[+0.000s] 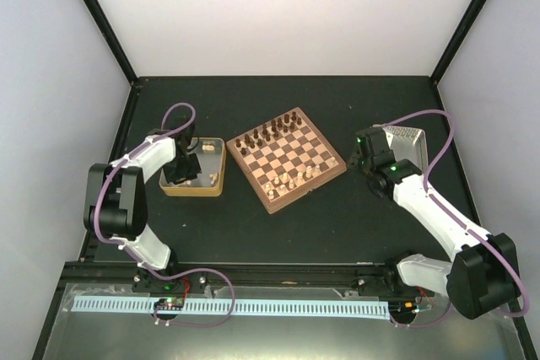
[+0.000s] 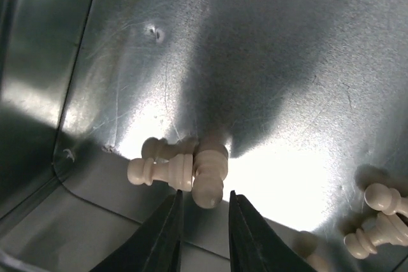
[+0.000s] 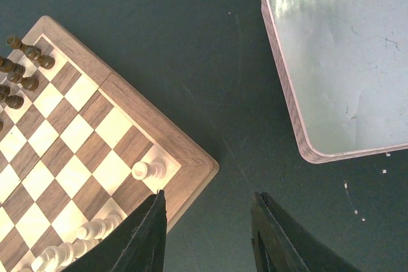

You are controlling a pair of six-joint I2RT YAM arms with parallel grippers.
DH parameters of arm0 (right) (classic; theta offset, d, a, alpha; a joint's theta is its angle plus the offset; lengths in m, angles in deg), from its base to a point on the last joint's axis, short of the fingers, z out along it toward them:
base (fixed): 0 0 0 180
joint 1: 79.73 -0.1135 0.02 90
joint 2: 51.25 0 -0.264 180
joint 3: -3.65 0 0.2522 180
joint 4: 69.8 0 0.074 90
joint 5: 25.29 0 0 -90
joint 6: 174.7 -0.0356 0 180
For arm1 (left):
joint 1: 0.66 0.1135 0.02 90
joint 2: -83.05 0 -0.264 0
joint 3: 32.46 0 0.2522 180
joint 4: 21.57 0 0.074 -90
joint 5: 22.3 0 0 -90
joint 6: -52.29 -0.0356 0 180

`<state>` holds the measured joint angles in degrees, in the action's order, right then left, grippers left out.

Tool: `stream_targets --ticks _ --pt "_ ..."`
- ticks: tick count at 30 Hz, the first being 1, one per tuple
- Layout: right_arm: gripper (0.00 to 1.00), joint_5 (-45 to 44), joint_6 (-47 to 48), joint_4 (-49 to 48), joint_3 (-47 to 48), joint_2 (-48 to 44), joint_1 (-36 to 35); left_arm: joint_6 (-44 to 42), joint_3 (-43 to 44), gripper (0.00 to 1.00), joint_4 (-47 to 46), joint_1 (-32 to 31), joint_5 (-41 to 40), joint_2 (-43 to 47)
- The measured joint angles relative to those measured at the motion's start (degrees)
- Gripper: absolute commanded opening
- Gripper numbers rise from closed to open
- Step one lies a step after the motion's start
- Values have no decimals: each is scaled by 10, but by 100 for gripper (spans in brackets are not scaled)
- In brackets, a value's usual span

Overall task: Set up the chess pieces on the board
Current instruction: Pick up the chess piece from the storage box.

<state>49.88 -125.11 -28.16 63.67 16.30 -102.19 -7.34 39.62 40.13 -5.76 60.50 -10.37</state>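
Your left hand (image 2: 204,202) hangs in the tan tray (image 1: 192,190) left of the board (image 1: 288,158). Its fingers are narrowly apart and hold nothing, just short of two cream chess pieces (image 2: 191,167) touching each other. They look light, hard and smoothly turned, so expect them to roll or squirt away on the tray's slick floor; pinch the nearest one across its thick body rather than its rounded end. Your right hand (image 3: 207,214) hovers wide and empty just off the board's right corner.
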Motion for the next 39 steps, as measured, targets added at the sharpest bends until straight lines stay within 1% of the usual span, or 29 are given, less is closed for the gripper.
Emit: stream_targets --ticks 4,8,15,20,23,25,30,34,39 --pt "38 0 0 0 0 0 0 -5 0 10 -11 3 2 -12" --pt "38 0 0 0 4 3 0 -20 1 5 -19 6 6 -16" --pt "38 0 0 0 7 5 0 -39 9 5 -24 6 15 -18" --pt "38 0 0 0 7 5 0 -39 39 7 -7 -6 32 -1" --pt "38 0 -2 -1 7 5 0 -38 71 8 0 -30 51 24" --pt "38 0 -2 -1 7 5 0 -38 97 8 1 -56 67 37" --pt "38 2 -3 -5 7 5 0 -37 150 8 0 -126 102 37" --pt "38 4 -2 -6 7 5 0 -38 182 9 -5 -181 136 5" --pt "38 6 -2 -8 6 -1 0 -45 243 9 -6 -235 158 -76"
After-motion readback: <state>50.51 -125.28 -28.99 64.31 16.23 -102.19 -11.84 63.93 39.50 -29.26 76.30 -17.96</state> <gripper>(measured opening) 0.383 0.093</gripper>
